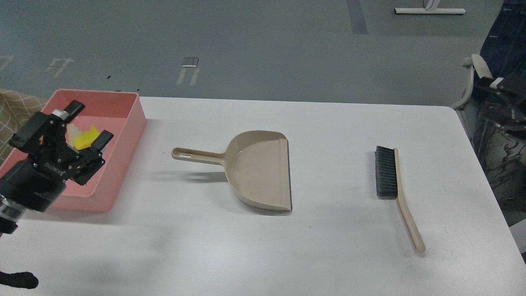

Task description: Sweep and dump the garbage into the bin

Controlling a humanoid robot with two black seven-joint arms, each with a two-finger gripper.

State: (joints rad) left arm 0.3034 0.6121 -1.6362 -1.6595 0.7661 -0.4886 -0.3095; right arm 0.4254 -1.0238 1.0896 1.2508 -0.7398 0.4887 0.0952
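Garbage sits in the pink bin (pixel 123 123) at the table's left end, seen from the head view: the yellow chunk (pixel 86 137) shows right in the gap between the two fingers of the left gripper (pixel 88 123), and a pale scrap (pixel 73 130), likely the bread piece, peeks out just beside it, partly hidden by the gripper's body. The left gripper hangs over the bin with its fingers spread wide and nothing held between them; one fingertip (pixel 75 107) points up toward the bin's far wall, the other lies lower and to the right of it, above the bin's floor. I cannot tell how high above the scraps the gripper hovers. The left arm comes in from the lower left edge, dark and bulky.

To the right of the gripper, well apart from it on the white table (pixel 328 255), lies the beige dustpan (pixel 257 168), its handle pointing back toward the bin and its open mouth facing away to the right; its pan looks bare. Farther right again lies the hand brush (pixel 396 189), black bristles facing the dustpan, its beige handle running toward the near edge.

The right gripper shows at the far right edge of this view.
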